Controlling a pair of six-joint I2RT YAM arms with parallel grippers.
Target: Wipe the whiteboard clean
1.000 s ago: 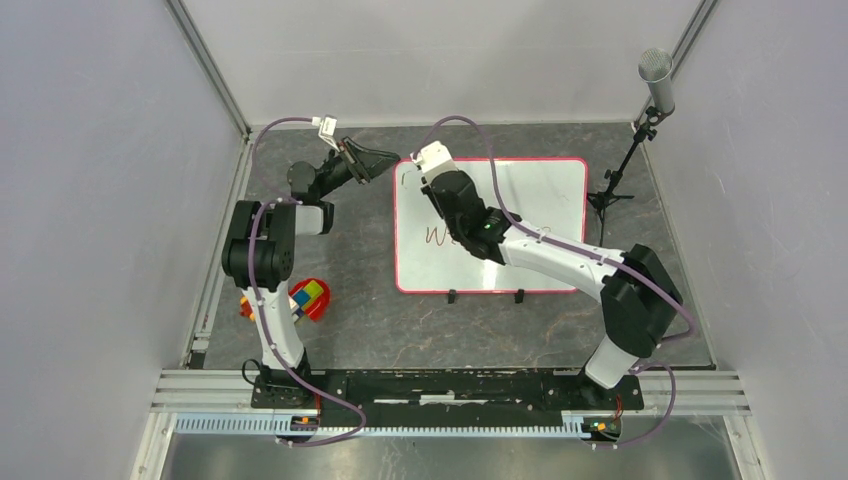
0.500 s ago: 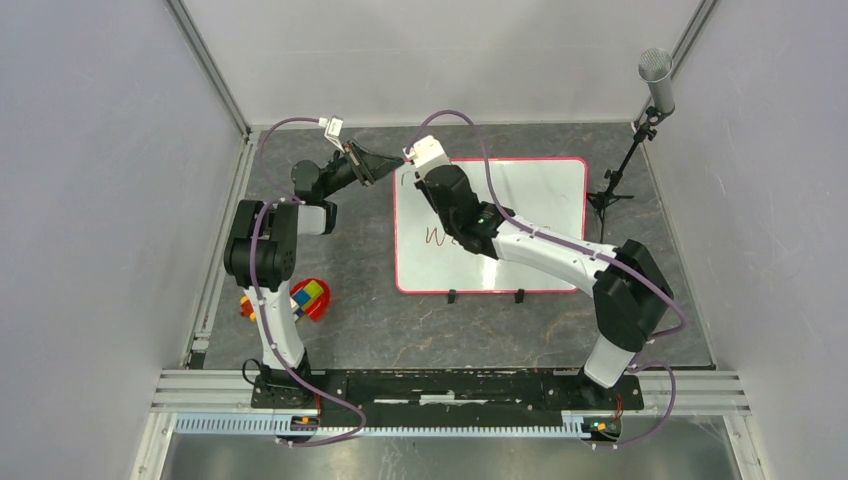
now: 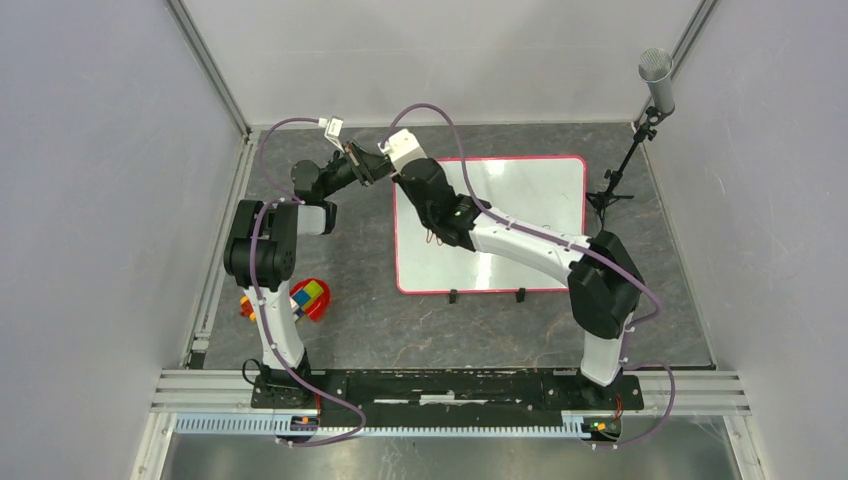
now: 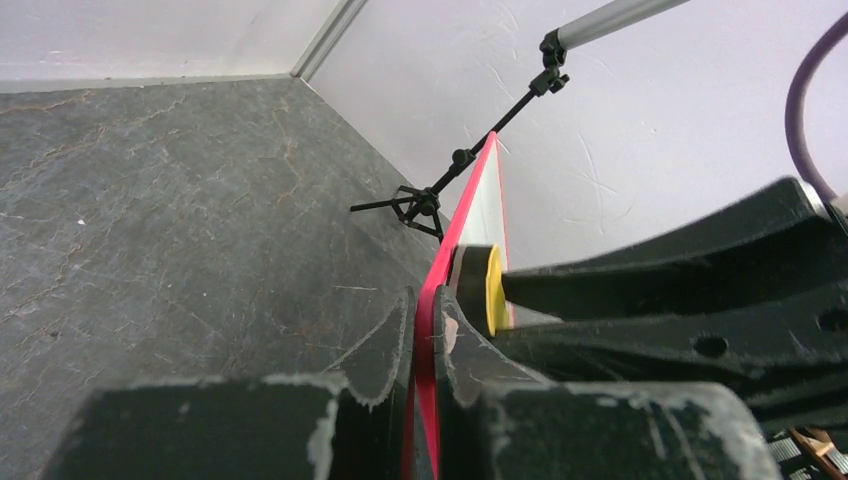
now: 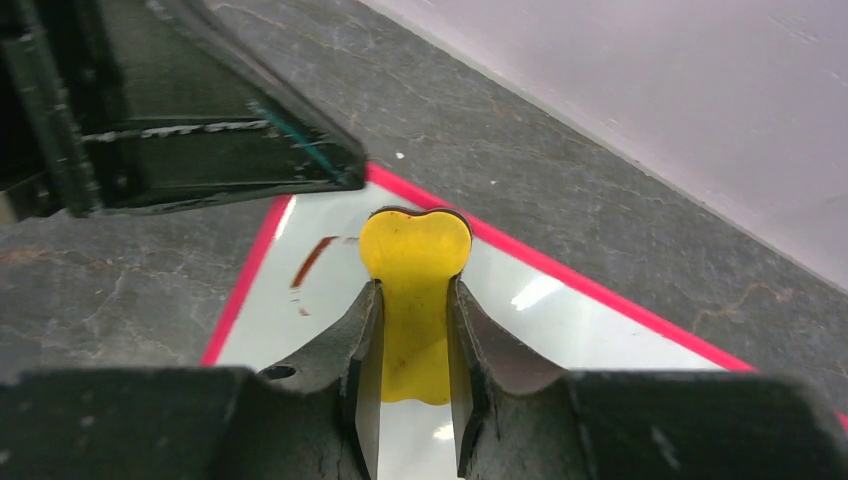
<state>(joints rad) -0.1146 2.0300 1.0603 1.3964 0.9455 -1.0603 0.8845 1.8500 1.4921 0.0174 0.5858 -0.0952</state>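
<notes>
Board position: I have the whiteboard (image 3: 530, 200) propped up at a slant on the bench (image 3: 360, 330), right of centre and toward the far side.
Long axis: It runs left to right across the bench. The two black feet (image 3: 452, 296) sit on the near long edge and point back at the arm bases.
Left pincer: The left pincer (image 4: 422, 318) is clamped on the red-pink frame at the board's far-left corner, with the frame passing straight between the jaws. I read this as holding the board steady.
Right pincer: The right pincer (image 5: 412, 292) is closed on a yellow eraser (image 5: 415, 240). The eraser's head is at that same far-left corner, just beside the left pincer.
Done so far: From above, the right half of the white face looks clean and glossy.
Left to do: A red-brown stroke (image 5: 313, 262) lies just left of the eraser, near the left frame. Lower on the left half I can make out a trace of red-brown writing (image 3: 434, 238), mostly hidden under my right arm.
My estimate: The task is partly done. The left side needs more passes, and I cannot judge how much ink the arm is covering.
</notes>
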